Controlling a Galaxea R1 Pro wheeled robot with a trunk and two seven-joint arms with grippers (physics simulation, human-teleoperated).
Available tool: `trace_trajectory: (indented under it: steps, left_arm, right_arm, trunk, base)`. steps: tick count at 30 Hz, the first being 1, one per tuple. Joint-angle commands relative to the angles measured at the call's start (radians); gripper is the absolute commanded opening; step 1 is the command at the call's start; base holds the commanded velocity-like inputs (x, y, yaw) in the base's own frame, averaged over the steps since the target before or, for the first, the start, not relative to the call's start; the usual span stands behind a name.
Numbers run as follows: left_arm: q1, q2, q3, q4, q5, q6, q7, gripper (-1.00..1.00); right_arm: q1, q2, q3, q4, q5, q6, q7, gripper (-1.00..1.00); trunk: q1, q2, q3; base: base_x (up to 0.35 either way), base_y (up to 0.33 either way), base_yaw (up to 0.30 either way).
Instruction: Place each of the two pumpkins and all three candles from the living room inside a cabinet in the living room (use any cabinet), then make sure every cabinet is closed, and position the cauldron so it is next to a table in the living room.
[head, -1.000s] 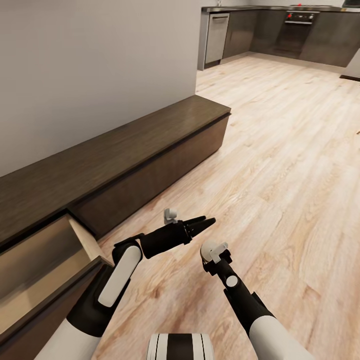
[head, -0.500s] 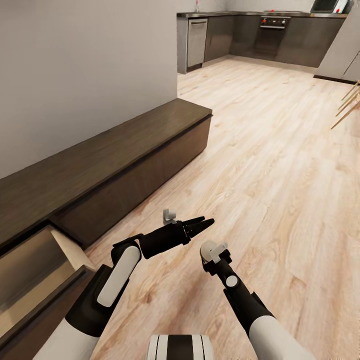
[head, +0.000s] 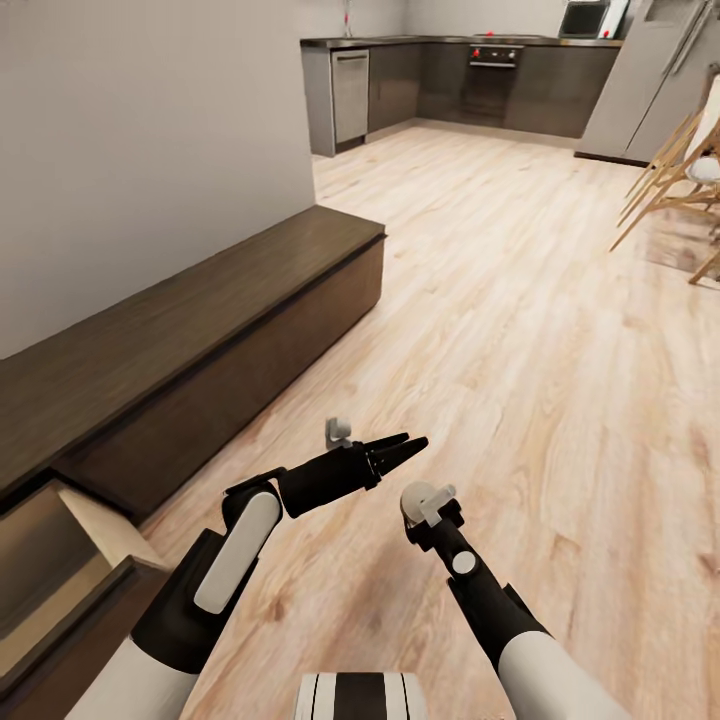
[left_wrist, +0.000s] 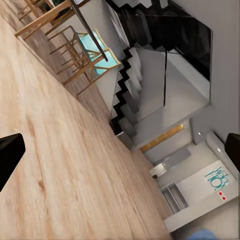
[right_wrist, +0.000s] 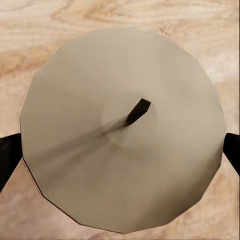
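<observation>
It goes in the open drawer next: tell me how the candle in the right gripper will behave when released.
The candle looks rigid, so it likely won't flex in the right gripper. Its broad flat top suggests it stands steadily upright; on its side it would probably roll. The fingers meet only its edges, so it may slip.

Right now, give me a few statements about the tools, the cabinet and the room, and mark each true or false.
1. The right tool grips a candle. True.
2. Every drawer of the cabinet is shut. False: the drawer nearest the robot stands open.
3. The left tool clamps a pumpkin. False: it is open, with nothing between its fingers.
4. Wooden chairs stand off to the right. True.
</observation>
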Motion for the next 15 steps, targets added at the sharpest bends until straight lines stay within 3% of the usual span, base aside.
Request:
trace_trajectory:
  steps: [1,15]
  left_arm:
    - [0.0,0.0,0.0,0.001,0.0,0.0,0.0,1.0]
    - [0.003,-0.005,-0.002,0.011,-0.005,-0.007,0.008,1.0]
  right_arm:
    - [0.0,0.0,0.0,0.0,-0.001,0.0,0.0,-1.0]
    - [0.0,0.002,0.001,0.002,0.0,-0.001,0.0,-1.0]
  trunk:
    - [0.0,0.0,0.001]
    - [0.0,0.0,0.019]
  base:
    - [0.0,0.0,-0.214]
    - [0.0,0.0,-0.214]
